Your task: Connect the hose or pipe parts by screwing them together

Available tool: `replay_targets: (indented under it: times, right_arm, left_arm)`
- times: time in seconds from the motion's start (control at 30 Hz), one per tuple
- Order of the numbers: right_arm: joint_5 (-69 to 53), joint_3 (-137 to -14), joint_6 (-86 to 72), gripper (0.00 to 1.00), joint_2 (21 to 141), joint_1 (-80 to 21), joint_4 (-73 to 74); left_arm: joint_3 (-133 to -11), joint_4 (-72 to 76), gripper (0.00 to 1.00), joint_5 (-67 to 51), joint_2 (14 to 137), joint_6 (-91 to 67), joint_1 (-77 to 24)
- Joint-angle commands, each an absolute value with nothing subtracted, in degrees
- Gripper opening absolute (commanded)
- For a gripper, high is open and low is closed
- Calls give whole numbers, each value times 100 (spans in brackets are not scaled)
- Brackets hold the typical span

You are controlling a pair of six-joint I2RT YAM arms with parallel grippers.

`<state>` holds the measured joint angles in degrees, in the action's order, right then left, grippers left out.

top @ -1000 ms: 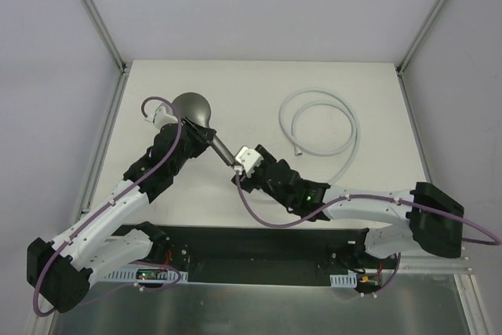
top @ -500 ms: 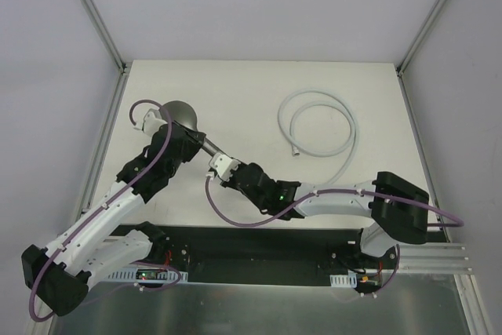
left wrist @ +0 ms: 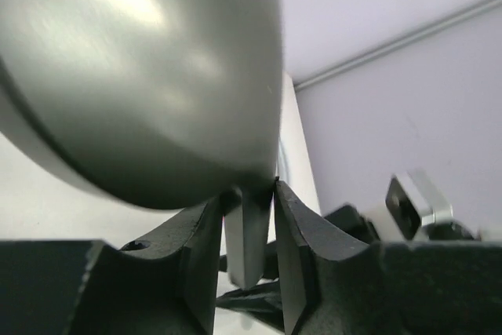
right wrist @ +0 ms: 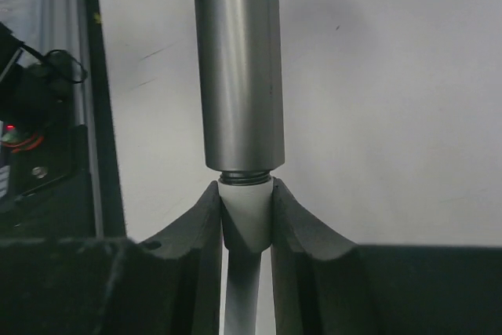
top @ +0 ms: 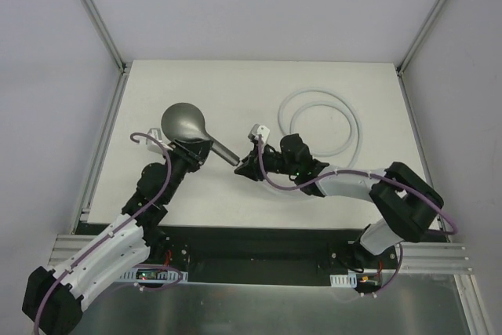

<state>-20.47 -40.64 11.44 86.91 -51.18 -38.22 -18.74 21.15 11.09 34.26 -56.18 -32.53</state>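
Now your left gripper is clamping the shower head, your right gripper pinching the hose fitting at its handle; tightening looks unfinished.

Shower head is blurred and cropped by top and left edges. Handle is cut off at top. Hose runs off bottom edge; thread engagement indeterminable.
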Motion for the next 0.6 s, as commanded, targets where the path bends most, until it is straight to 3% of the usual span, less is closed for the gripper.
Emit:
replay_targets:
  times: [0.0, 0.13, 0.23, 0.3, 0.33, 0.43, 0.47, 0.5, 0.53, 0.57]
  right_arm:
    - [-4006, -4034, -771, 1, 9192, -4474, -6229]
    - [-4824, -4209, -2220, 1, 9869, -4210, -8106]
    - [-5001, -4228, -2917, 4, 10230, -4096, -8621]
    - [-4686, -4070, -2717, 20, 10117, -4087, -8552]
    - [-4528, -3869, -2559, 37, 10012, -4087, -8326]
    - [-3781, -3508, -1664, 50, 9353, -4157, -7161]
    - [-3510, -3481, -1357, 46, 9169, -4201, -6780]
    - [-3402, -3480, -840, 35, 8828, -4236, -6420]
    - [-3253, -3472, -600, 11, 8685, -4332, -5859]
    - [-3034, -3446, -441, 3, 8562, -4368, -5680]
  left_arm:
    - [-1301, 4694, 0, -263, 3383, -5169, -3331]
    - [-1047, 5419, 0, -510, 3629, -4642, -3322]
    - [-993, 5407, 0, -466, 3788, -4527, -3322]
    - [-1124, 5152, 0, -221, 3806, -4552, -3322]
    - [-1221, 4585, 0, -98, 3788, -4648, -3322]
    - [-1730, 3676, 0, 324, 3762, -4589, -3331]
    - [-1784, 3526, 0, 360, 3770, -4544, -3322]
    - [-1897, 3403, 0, 500, 3779, -4535, -3331]
    - [-1985, 3219, 0, 562, 3788, -4570, -3322]
    - [-2091, 2790, 0, 615, 3788, -4544, -3331]
